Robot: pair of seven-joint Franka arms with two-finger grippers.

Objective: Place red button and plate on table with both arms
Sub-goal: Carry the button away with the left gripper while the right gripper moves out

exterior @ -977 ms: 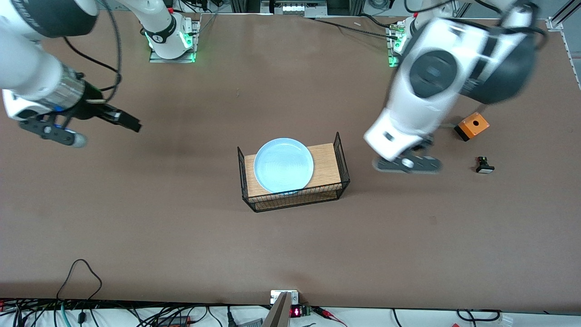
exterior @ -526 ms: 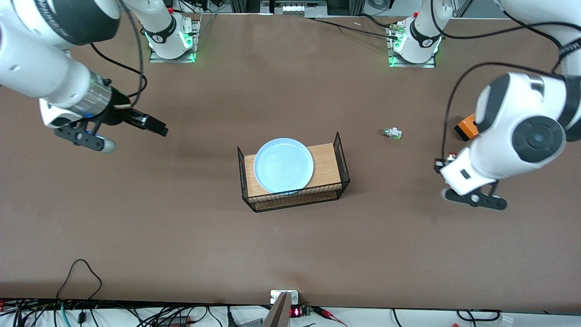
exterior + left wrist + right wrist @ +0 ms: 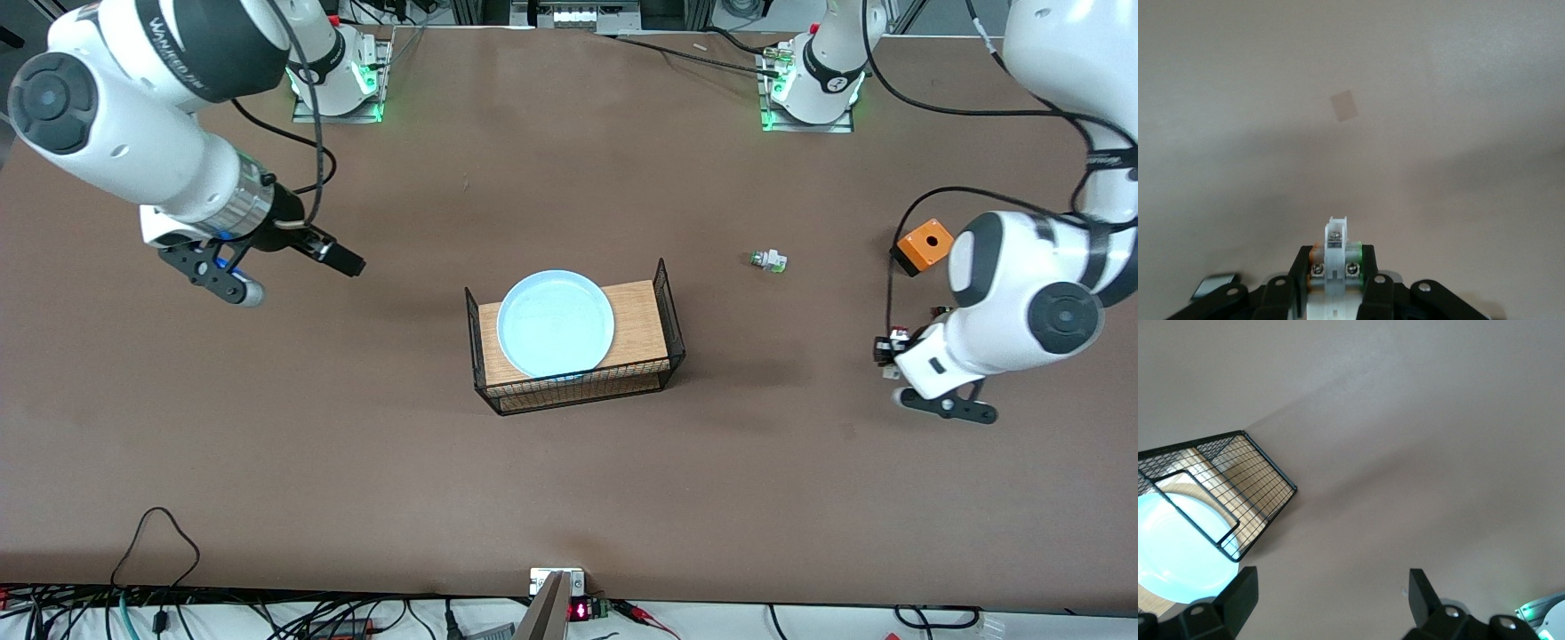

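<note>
The left gripper (image 3: 889, 351) hangs in the air over bare table (image 3: 356, 480) toward the left arm's end, its black fingers (image 3: 1303, 261) clamped tight on the red button (image 3: 1335, 252). In the left wrist view the little white switch body stands upright between the jaws, with orange-red showing on one side of it and green on the other. In the front view the button (image 3: 896, 336) is only a speck of white and red at the gripper's tip.

From that gripper, an orange box (image 3: 925, 244) with a dark hole in its top sits on the table at about one o'clock, and a small white switch with a green end (image 3: 768, 260) lies at about ten o'clock, well apart from both.

The plate (image 3: 556, 324), pale blue, lies flat on the wooden top of the wire rack (image 3: 665, 302) in the middle of the table.

The right gripper (image 3: 293, 262) hovers over bare table toward the right arm's end, at roughly ten o'clock from the rack, pointing toward it. Its fingers (image 3: 1238, 593) are spread wide with nothing between them, and the right wrist view looks past them to a corner of the rack (image 3: 1265, 490) and the plate (image 3: 1178, 553).
</note>
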